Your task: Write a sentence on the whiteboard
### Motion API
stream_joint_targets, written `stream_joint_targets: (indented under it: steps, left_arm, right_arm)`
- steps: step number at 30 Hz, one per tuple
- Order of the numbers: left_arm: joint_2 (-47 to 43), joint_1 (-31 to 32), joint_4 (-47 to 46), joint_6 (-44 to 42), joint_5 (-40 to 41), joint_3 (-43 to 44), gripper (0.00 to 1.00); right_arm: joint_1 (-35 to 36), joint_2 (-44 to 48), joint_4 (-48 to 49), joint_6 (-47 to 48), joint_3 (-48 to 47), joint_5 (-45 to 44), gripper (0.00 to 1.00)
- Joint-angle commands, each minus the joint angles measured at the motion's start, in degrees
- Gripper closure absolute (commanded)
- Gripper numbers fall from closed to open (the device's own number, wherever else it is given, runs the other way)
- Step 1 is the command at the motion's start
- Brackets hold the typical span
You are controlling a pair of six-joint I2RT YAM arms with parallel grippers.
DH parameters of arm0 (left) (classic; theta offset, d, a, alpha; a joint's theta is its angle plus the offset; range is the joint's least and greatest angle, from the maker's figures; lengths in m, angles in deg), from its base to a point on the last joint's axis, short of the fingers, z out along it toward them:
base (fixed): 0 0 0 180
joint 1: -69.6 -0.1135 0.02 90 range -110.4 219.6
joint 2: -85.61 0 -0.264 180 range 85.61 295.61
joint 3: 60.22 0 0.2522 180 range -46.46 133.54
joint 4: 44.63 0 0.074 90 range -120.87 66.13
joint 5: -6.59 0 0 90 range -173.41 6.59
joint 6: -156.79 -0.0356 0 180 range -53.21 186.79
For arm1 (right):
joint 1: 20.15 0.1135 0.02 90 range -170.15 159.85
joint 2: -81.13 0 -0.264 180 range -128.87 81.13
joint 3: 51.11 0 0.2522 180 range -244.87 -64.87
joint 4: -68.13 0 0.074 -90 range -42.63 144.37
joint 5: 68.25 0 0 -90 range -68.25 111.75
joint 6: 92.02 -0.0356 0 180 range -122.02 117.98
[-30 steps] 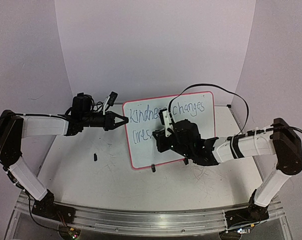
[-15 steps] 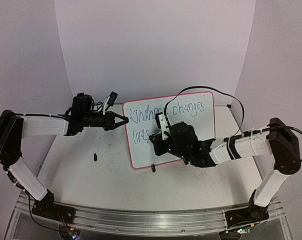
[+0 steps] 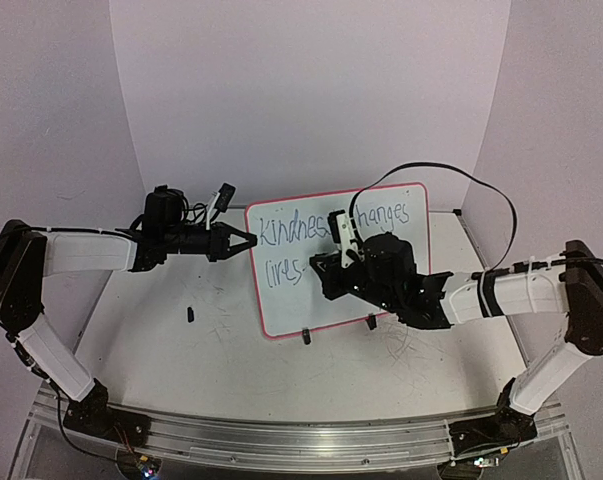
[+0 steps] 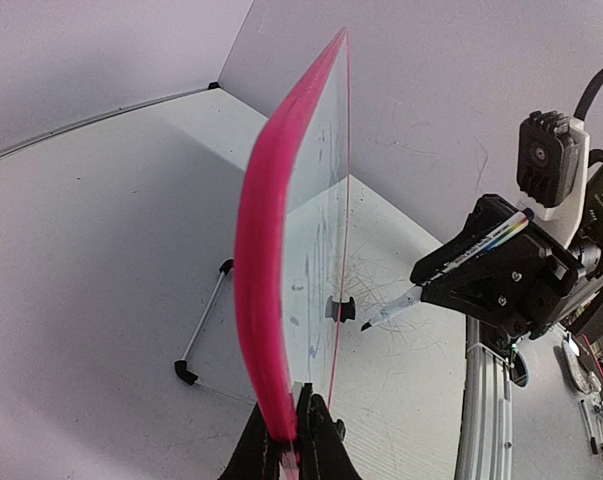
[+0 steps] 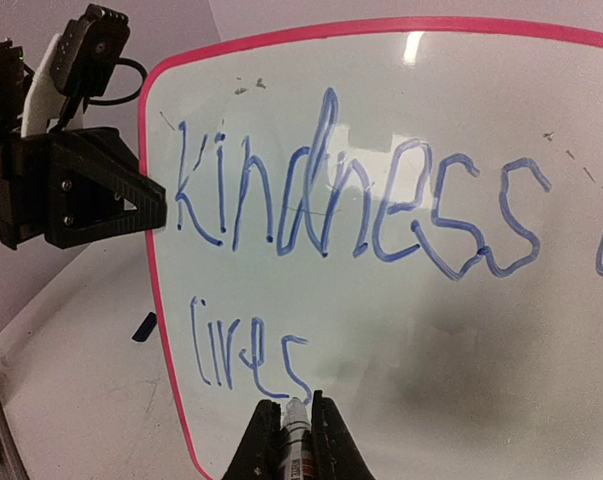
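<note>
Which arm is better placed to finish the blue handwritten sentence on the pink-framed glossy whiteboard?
Right. The right gripper holds the grey marker, tip near the sentence; the left gripper clamps the whiteboard by its frame.

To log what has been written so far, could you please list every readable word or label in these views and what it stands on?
"Kindness": blue handwriting, top line of the whiteboard.
"hanges": same line, further right; its start is hidden behind the right arm.
"lives": second line; third letter could be r.
Marker barrel print: too blurred to read.
</note>
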Motion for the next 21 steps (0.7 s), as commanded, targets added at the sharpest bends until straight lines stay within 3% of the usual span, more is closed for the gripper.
stream_joint_targets:
  steps: [1, 21]
  left_arm:
    - [-0.58, 0.63, 1.94, -6.04, 2.34, 1.49, 1.00]
    - [-0.59, 0.64, 2.12, -6.36, 2.42, 1.44, 1.00]
  right_arm:
    - [-0.19, -0.37, 0.70, 0.28, -0.11, -2.19, 1.00]
    - [-0.43, -5.32, 1.26, 0.83, -3.06, -5.11, 1.00]
